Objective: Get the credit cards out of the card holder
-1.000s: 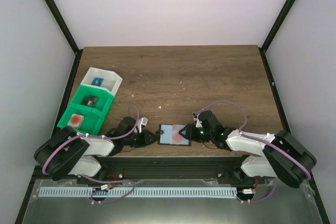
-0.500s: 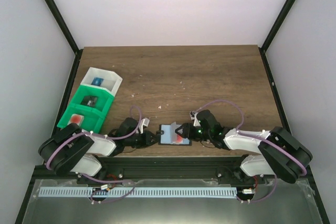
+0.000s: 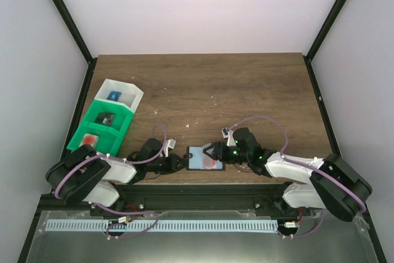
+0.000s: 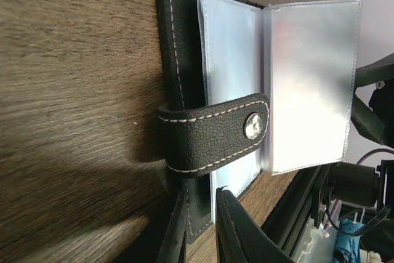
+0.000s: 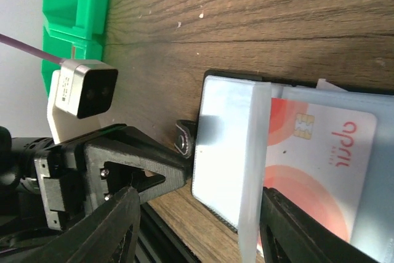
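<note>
The left end effector is narrowly clamped on the edge of the open card holder on the counter. The right end effector gapes wide around a clear sleeve, with a reddish credit card just beside it. Pinching sleeve, not card, could drag the holder.

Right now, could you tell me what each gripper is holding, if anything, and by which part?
The left gripper pinches the card holder by its black cover's edge. The right gripper stands open astride a clear sleeve, holding nothing.
</note>
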Tool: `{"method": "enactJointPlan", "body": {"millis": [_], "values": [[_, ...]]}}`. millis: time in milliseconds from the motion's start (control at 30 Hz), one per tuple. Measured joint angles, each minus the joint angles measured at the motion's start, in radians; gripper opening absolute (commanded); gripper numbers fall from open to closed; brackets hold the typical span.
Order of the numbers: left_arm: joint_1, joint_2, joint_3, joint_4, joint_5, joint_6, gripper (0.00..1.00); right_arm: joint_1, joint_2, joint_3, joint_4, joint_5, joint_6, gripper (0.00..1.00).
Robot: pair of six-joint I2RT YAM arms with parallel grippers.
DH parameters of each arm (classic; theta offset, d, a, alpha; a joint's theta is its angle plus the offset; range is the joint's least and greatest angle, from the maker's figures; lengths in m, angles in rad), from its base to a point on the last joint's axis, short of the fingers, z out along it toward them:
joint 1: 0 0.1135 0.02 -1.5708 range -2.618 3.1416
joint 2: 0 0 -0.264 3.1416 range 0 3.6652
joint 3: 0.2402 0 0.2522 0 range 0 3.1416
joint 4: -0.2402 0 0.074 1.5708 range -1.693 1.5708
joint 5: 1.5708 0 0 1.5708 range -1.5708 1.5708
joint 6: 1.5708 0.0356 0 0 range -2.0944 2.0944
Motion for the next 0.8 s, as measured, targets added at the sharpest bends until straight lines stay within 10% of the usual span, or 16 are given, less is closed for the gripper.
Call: {"method": "enactJointPlan", "body": {"millis": [467,800], "values": [[-0.003,-0.055,-0.027,-0.005,-0.017,-0.042,0.23,0.105,0.148,0.068,0.105,-0.055,0.045,0.59],[-0.004,-0.405,-0.02,-0.231,-0.129,-0.062,0.29,0.145,0.204,0.117,0.122,-0.058,0.033,0.56]]}}
